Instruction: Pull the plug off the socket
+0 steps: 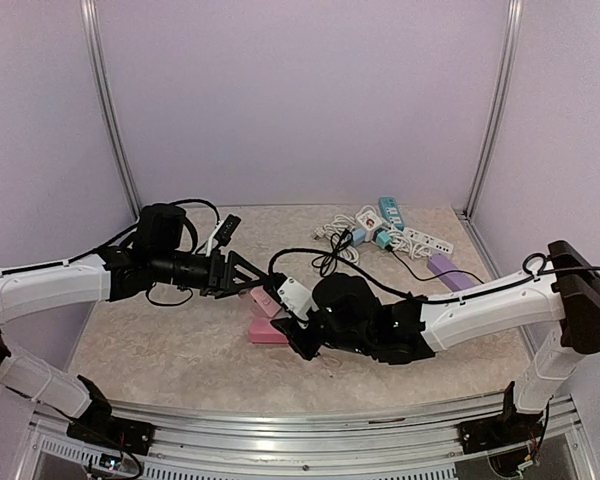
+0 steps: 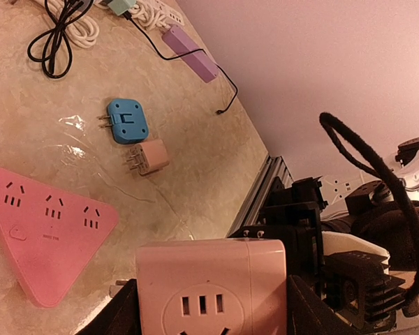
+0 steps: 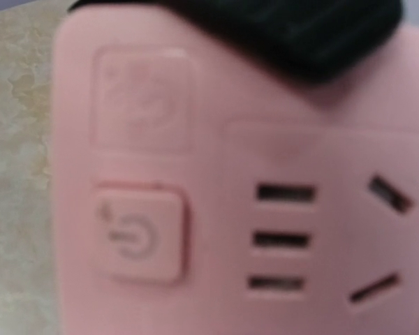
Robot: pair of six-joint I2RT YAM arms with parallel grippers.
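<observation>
My left gripper (image 1: 255, 292) is shut on a pink cube plug adapter (image 1: 264, 301). In the left wrist view the cube (image 2: 209, 279) sits between the two black fingers of my left gripper (image 2: 213, 310). Its metal prongs (image 2: 117, 287) stick out bare on the left, clear of the pink triangular socket strip (image 2: 45, 237), which lies flat on the table. My right gripper (image 1: 302, 340) is raised beside the strip (image 1: 268, 333). A pink socket face with a power button (image 3: 265, 237) fills the right wrist view. The right fingers are hidden.
A blue plug (image 2: 126, 120) and a beige plug (image 2: 146, 157) lie loose on the table. A purple strip (image 1: 448, 270), white power strips (image 1: 420, 238), a teal strip (image 1: 390, 210) and coiled cables (image 1: 330, 262) sit at the back right. The front rail (image 2: 265, 188) is close.
</observation>
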